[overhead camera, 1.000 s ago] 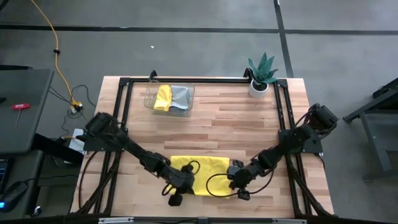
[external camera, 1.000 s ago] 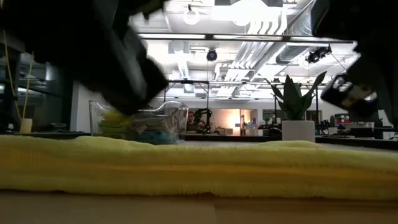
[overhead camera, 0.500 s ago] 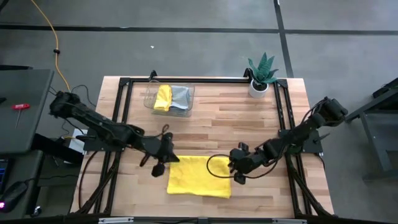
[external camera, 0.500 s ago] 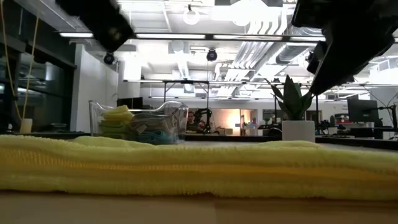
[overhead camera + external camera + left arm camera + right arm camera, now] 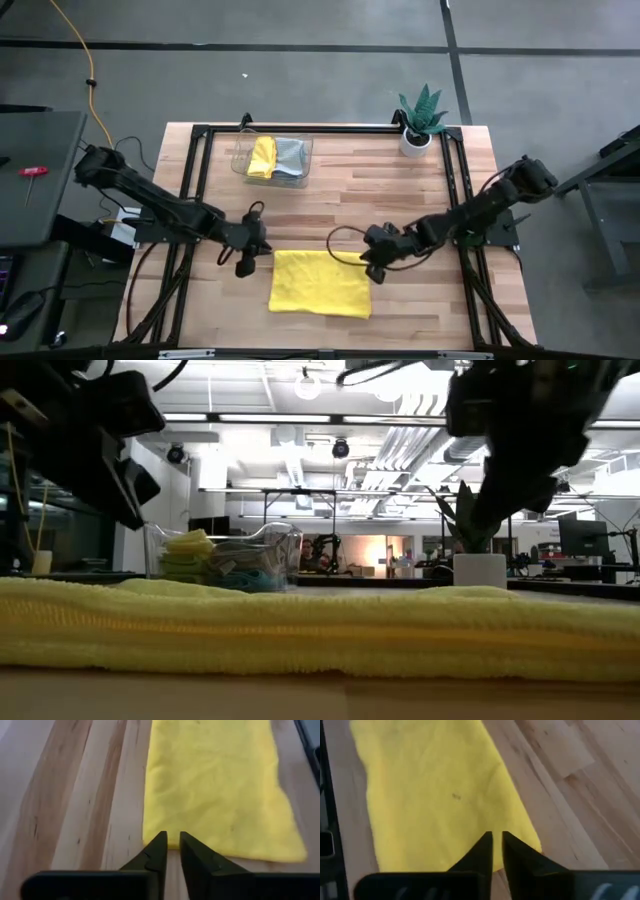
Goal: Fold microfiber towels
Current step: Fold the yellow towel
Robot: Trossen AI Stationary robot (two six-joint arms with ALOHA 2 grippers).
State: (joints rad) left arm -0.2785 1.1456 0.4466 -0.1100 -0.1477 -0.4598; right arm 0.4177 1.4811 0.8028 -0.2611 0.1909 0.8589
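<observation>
Microfiber towel in yellow plush [image 5: 320,283] lies as a flat folded rectangle in the lower centre of the high view, on the wooden slatted surface [image 5: 360,200]. A second ago both arms were bent over it near the bottom edge. Now they have pulled back: the left gripper [image 5: 243,262] sits just off the towel's upper left corner and the right gripper [image 5: 372,268] just off its upper right, each with its fingers drawn nearly together and empty. The fold has likely been completed and released.

Counted from above: one yellow towel on the surface, and one yellow [image 5: 263,157] and one grey towel [image 5: 290,156] showing in the clear plastic tray [image 5: 240,160] at upper left; any others there are hidden. One green potted plant [image 5: 419,118], two arms.
</observation>
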